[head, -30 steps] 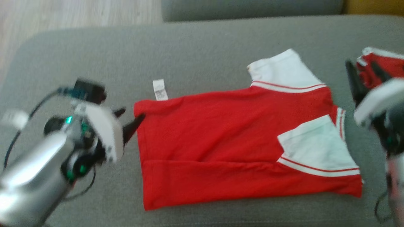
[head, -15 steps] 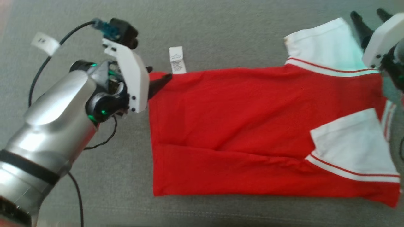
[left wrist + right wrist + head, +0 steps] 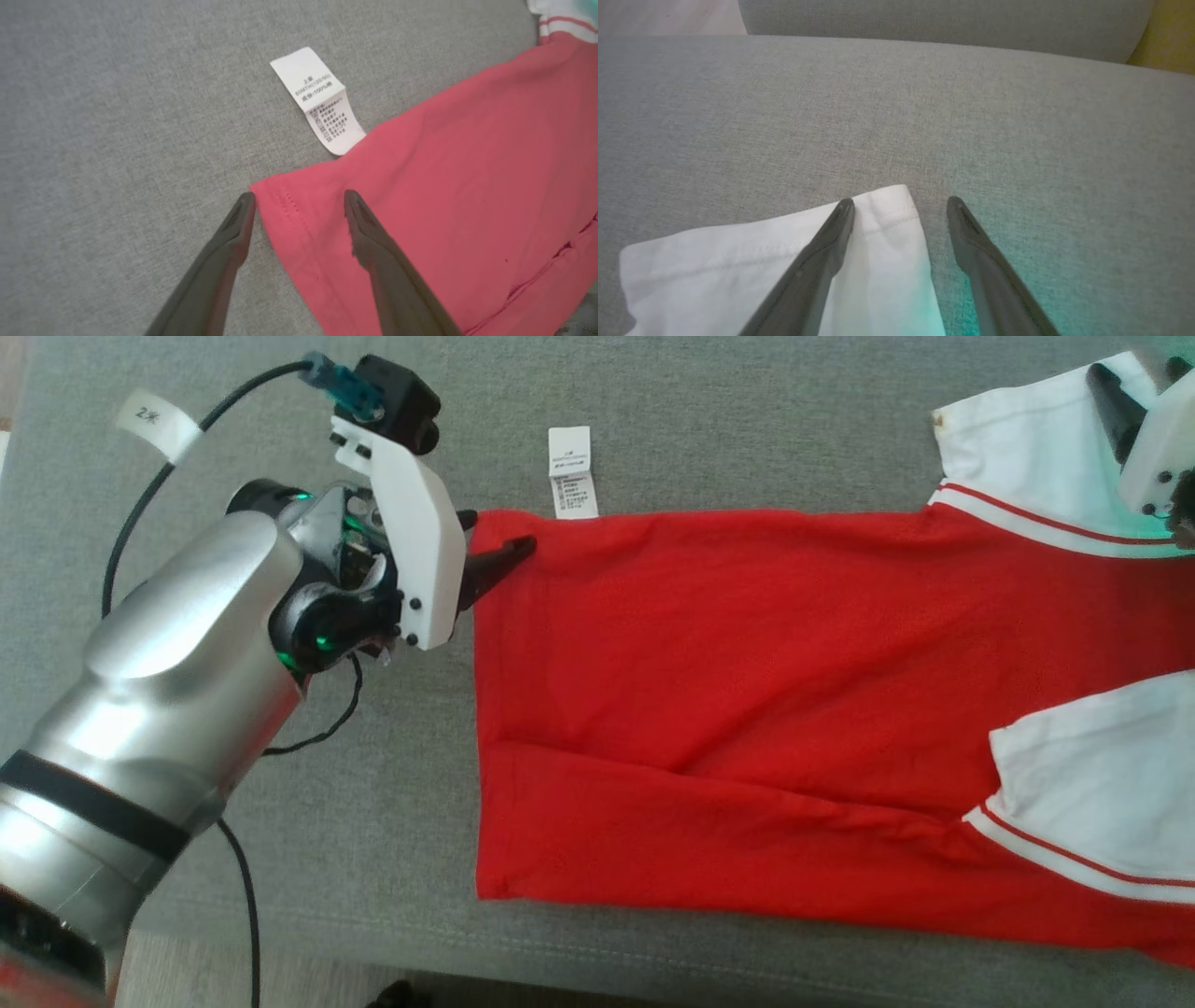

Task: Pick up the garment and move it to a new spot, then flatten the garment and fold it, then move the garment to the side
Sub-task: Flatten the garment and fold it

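The view has dipped and closed in, so the frame's shift is the camera's doing. Measured against the cloth, the left gripper (image 3: 499,529) has edged onto the hem's far corner at 10 o'clock. Its jaws are spread wide and straddle that corner in the left wrist view (image 3: 300,196), gripping nothing. Just beside it at 12 o'clock lies the white printed care label (image 3: 572,471). The red short-sleeved shirt with white sleeves (image 3: 747,663) lies on the grey fabric sofa cushion (image 3: 747,411) with its near side already folded in. At 2 o'clock the right gripper (image 3: 1139,373), a second ago clear of the shirt, now straddles the far sleeve's corner (image 3: 901,201), equally wide and empty. Both far corners look lined up for pinching and a fold.
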